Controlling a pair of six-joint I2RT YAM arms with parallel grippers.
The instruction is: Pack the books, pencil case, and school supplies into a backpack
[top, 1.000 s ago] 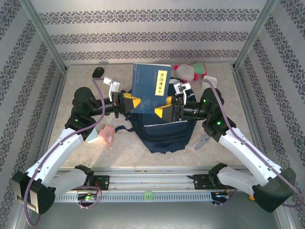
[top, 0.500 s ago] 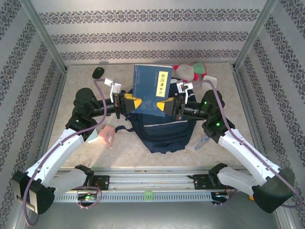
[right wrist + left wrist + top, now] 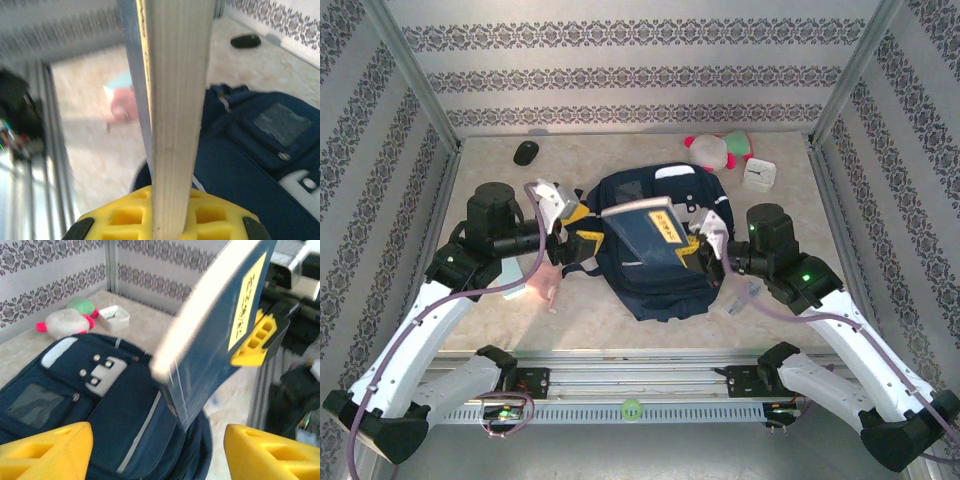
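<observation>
Right fingers [image 3: 120,215] are clamping the book [image 3: 640,232], now tipping down onto the backpack [image 3: 665,290]; left fingers [image 3: 50,450] are hanging wide, released.

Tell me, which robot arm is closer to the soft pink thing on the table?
Left. The left gripper, jaws open, is high above the table, on the pink piece's side. The right gripper is across the backpack, holding the book.

Black mouse [image 3: 525,152] sits way back left on the beige table [image 3: 620,152]; pink-and-white plush [image 3: 715,150] with a green bit is back right; white square clock [image 3: 758,173] just beside it; patterned striped wallpaper [image 3: 640,72] all round.
</observation>
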